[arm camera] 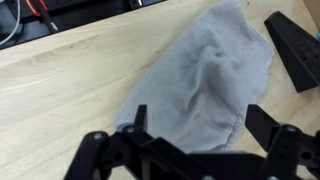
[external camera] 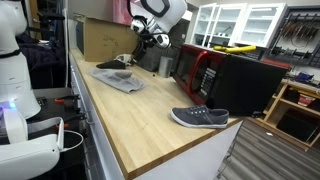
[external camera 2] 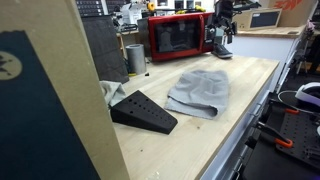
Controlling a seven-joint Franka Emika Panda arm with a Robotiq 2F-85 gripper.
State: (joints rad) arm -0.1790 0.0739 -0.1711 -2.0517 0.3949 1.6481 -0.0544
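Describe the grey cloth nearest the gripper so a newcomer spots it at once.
On the long light wooden worktop, look in front of the red microwave. The crumpled grey cloth lies there beside a black wedge-shaped block; the other rumpled cloth is behind the block.

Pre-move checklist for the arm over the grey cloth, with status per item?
1. Fingers of the gripper open: ok.
2. Nothing held between the fingers: ok.
3. Crumpled grey cloth lies under the gripper: ok.
4. Gripper above the cloth, not touching it: ok.
5. Black wedge-shaped block apart from the cloth: ok.
6. Cloth wholly on the light wooden tabletop: ok.
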